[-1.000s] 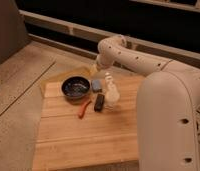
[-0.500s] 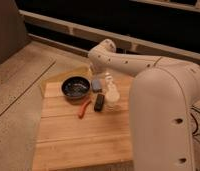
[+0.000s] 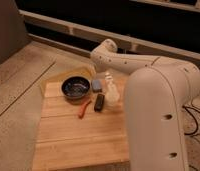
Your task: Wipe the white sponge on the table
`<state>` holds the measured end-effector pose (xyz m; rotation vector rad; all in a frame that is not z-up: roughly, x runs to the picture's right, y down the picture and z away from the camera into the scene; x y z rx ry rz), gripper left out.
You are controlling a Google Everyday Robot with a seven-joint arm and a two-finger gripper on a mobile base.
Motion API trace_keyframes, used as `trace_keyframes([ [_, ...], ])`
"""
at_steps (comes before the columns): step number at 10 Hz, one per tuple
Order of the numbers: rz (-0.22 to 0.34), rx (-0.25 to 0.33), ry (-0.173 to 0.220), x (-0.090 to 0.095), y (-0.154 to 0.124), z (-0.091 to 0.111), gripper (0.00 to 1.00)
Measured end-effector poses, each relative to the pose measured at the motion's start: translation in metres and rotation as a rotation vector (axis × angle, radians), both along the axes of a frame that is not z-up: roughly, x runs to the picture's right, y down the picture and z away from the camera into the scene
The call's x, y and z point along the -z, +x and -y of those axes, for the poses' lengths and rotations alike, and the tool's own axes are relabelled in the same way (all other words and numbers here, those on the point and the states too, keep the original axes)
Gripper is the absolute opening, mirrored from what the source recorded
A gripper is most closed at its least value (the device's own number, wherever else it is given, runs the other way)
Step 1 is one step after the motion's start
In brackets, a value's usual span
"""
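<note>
1 claw well above back edge of table, behind grey-blue pad; open or closed: can't tell. White sponge: can't tell apart from pale shapes R of black block. Table planks, seams run L-R. Dark bowl far-left, grey-blue pad beside it, red tool nearer front.

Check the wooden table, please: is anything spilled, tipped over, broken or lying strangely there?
Nothing stands out. The dark bowl sits upright on the table. A blue-grey block, a black object and a thin red object lie flat beside it, and no spill is visible. The gripper is well above the table, near the back edge.
</note>
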<state>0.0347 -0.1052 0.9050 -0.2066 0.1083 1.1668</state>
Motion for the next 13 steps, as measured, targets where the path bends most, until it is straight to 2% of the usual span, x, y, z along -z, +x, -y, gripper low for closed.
trace_keyframes([
  [3,0.027,-0.011,-0.061,-0.032,-0.010,-0.016,0.65],
  [5,0.050,-0.028,-0.088,-0.048,-0.016,-0.020,0.65],
  [9,0.047,-0.069,-0.140,-0.068,0.000,-0.029,0.65],
  [11,0.048,-0.082,-0.199,-0.080,0.004,-0.046,0.65],
  [13,0.052,-0.079,-0.236,-0.089,0.001,-0.054,0.65],
])
